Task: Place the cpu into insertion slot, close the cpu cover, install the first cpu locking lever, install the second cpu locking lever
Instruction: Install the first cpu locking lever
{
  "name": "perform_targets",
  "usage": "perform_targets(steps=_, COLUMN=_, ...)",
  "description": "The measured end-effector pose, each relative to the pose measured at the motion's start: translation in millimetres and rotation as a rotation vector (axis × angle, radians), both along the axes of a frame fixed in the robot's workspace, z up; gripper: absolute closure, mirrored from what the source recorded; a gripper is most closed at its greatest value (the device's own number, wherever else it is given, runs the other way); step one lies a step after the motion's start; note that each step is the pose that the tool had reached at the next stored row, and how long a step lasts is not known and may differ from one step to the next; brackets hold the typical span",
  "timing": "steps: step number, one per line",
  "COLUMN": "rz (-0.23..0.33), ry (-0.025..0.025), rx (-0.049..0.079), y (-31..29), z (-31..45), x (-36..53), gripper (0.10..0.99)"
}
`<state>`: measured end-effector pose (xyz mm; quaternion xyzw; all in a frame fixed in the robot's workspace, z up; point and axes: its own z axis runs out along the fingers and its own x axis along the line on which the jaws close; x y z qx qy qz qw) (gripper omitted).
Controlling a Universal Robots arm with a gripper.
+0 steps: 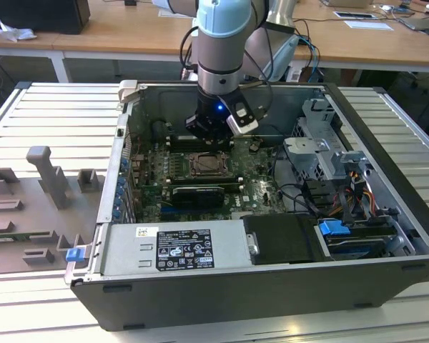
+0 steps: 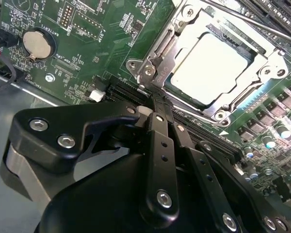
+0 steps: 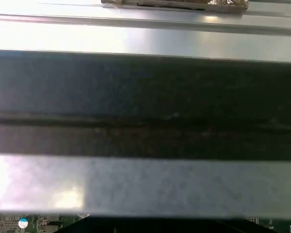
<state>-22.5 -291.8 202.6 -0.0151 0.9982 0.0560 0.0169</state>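
Exterior view: gripper (image 1: 211,134) down inside the open computer case (image 1: 236,300), just beside the insertion slot (image 1: 210,166).
Second wrist view: cpu (image 2: 216,68) sitting in the slot, cpu cover (image 2: 170,57) flat over it.
Jaws: together, tips at the cover's corner.

I work over a table (image 1: 50,107) of pale metal slats that run across the exterior view. An open black computer case (image 1: 200,293) lies flat on the middle of it, open side up. Just beside the case, on the exterior view's left, a grey fixture plate (image 1: 28,214) with upright grey blocks rests on the slats.
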Motion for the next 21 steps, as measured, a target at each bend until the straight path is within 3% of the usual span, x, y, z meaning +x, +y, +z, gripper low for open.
perform_targets(steps=12, rz=0.000, ry=-0.0002, rx=-0.001, y=0.2, z=1.7, x=0.0, gripper=0.980)
perform_targets(steps=21, rz=0.000, ry=0.0001, rx=-0.013, y=0.2, z=1.4, x=0.0, gripper=0.980)
